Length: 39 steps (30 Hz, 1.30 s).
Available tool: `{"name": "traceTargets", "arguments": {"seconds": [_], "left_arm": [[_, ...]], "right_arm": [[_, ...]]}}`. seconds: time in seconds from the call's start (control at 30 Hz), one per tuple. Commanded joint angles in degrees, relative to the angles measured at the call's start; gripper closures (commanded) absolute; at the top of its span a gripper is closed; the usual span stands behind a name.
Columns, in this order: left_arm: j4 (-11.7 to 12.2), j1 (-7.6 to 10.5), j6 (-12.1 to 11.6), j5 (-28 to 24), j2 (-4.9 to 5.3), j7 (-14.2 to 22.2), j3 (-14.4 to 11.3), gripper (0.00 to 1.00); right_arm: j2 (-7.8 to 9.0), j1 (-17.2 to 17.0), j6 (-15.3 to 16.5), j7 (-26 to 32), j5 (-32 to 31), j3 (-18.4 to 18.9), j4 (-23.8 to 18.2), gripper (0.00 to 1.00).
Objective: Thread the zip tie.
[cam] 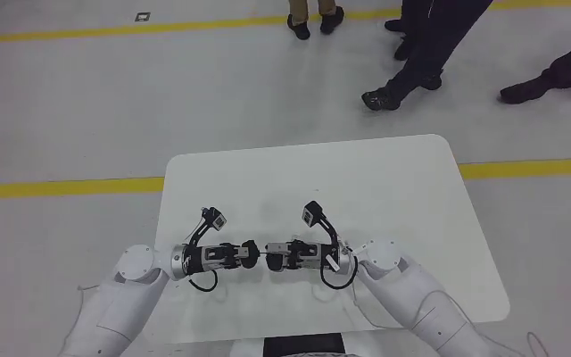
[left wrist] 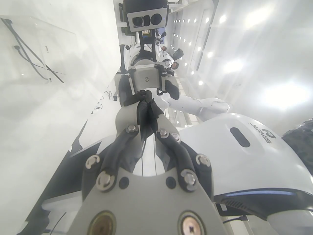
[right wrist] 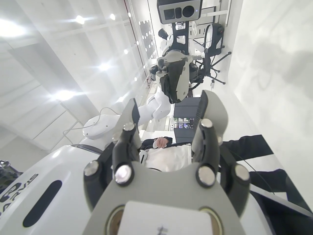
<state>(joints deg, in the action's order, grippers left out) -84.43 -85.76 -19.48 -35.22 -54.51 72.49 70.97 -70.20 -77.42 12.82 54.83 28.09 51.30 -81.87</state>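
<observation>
My left gripper (left wrist: 146, 107) is shut on a thin black zip tie (left wrist: 154, 149), whose two strands run back between the fingers toward the palm. In the top view both grippers face each other tip to tip over the front of the white table (cam: 393, 196), the left gripper (cam: 251, 253) and the right gripper (cam: 274, 256) nearly touching, with a short dark stretch of the zip tie (cam: 263, 256) between them. My right gripper (right wrist: 168, 111) is open with nothing between its fingers. The left gripper (right wrist: 174, 84) hangs just beyond those fingertips.
People's legs (cam: 419, 53) stand on the floor beyond the far edge. A yellow floor line (cam: 80, 186) runs past the table.
</observation>
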Motion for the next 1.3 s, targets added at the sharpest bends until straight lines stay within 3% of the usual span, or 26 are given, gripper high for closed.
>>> {"name": "traceTargets", "arguments": {"seconds": [0.0,0.3,0.77,0.9,1.0,1.27], "left_arm": [[0.0,0.0,0.0,0.0,0.0,0.0,0.0,1.0],[0.0,0.0,0.0,0.0,0.0,0.0,0.0,1.0],[0.0,0.0,0.0,0.0,0.0,0.0,0.0,1.0],[0.0,0.0,0.0,0.0,0.0,0.0,0.0,1.0],[0.0,0.0,0.0,0.0,0.0,0.0,0.0,1.0],[0.0,0.0,0.0,0.0,0.0,0.0,0.0,1.0]], "right_arm": [[-0.03,0.04,0.32,-0.17,0.02,-0.09,0.29,0.85],[-0.08,0.13,1.42,-0.06,0.12,-0.4,0.98,0.91],[-0.19,0.36,1.85,-0.49,0.05,-0.98,1.0,0.89],[-0.24,0.57,1.63,-0.72,0.0,-1.16,0.99,0.92],[-0.26,0.65,1.56,-0.87,-0.01,-1.23,1.03,1.0],[-0.21,0.74,1.41,-1.01,-0.3,-1.21,1.05,1.0]]}}
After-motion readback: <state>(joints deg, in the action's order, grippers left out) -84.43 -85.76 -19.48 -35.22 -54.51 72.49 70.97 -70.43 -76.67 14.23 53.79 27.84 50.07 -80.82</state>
